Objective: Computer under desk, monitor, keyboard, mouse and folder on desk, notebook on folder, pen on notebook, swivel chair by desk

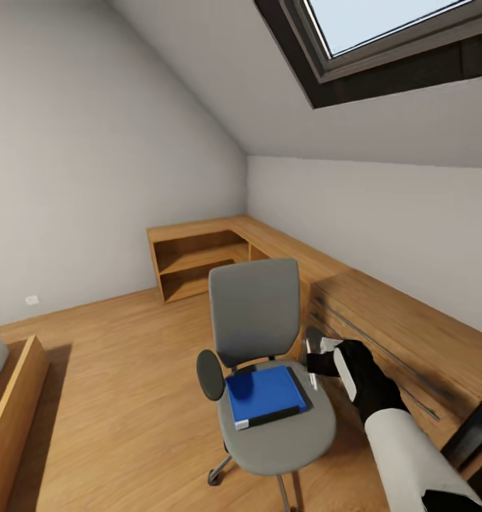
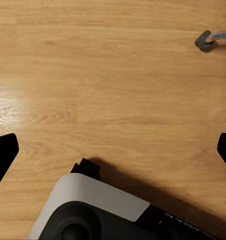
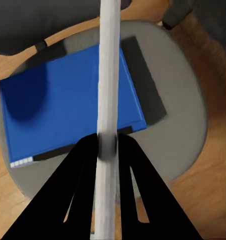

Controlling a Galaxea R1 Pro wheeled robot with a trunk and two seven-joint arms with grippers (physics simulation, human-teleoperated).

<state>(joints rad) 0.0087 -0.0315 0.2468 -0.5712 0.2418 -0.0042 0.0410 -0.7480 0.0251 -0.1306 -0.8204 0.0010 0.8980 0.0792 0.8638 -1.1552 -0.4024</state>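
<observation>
1. An attic bedroom with a sloped ceiling, a skylight and an oak floor [image 1: 113, 398]; low oak shelving and a chest with long bar handles [image 1: 383, 341] run along the far and right walls.
2. The swivel chair [image 1: 259, 320] stands mid-floor, its back toward the far wall and just left of the chest. The folder [image 1: 264, 395] lies flat on the seat, its blue cover up and its white-labelled spine corner toward the near left.
3. The right gripper [image 1: 313, 361] hangs just right of the folder's right edge, over the seat's right side. Its fingers [image 3: 95, 165] are clamped on a thin white rod-like thing [image 3: 109, 75], probably the pen; the wrist view shows it standing up across the folder [image 3: 68, 110].
4. The left gripper [image 2: 113, 150] points down at bare floor with its fingertips set wide apart and nothing between them; a chair castor [image 2: 205, 41] sits at the edge of its view.
5. The relation that matters: the folder lies directly left of the right gripper, its long edges running left-to-right, roughly across the gripper's reach. The right arm is clearly nearer, but it is occupied, so lifting the folder would likely call for the free left arm or for setting the rod down first.
</observation>
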